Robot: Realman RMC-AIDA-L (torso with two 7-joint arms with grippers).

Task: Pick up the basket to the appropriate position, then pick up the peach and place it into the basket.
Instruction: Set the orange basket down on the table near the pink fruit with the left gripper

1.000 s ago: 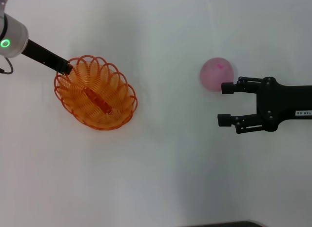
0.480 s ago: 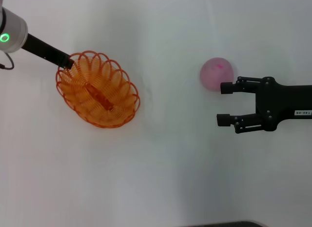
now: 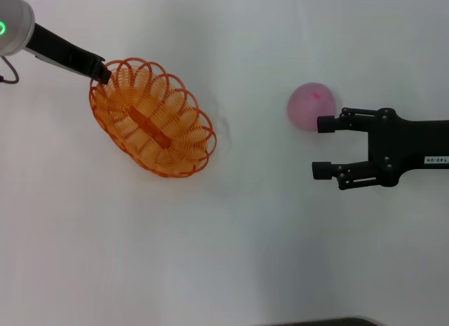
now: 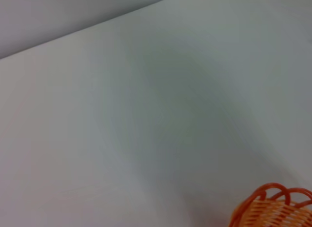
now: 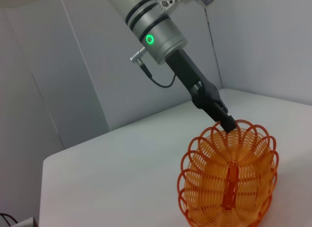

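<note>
left gripper (image 3: 104, 73) clamped on orange basket (image 3: 153, 118) rim, basket tilted, lifted at table's (image 3: 231, 256) left | right gripper (image 3: 322, 147) spread wide just beside pink peach (image 3: 311, 106), ungrasped | basket placement underway; peach pick and drop remain

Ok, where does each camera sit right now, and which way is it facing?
Head view: from the robot's head, looking down on the white table; the left gripper is shut on the orange basket rim, the right gripper is open beside the peach.
Left wrist view: on the left arm, looking across bare table; only a bit of basket rim shows, none of the robot.
Right wrist view: on the right arm, facing the basket and left gripper.
All three share the basket.
</note>
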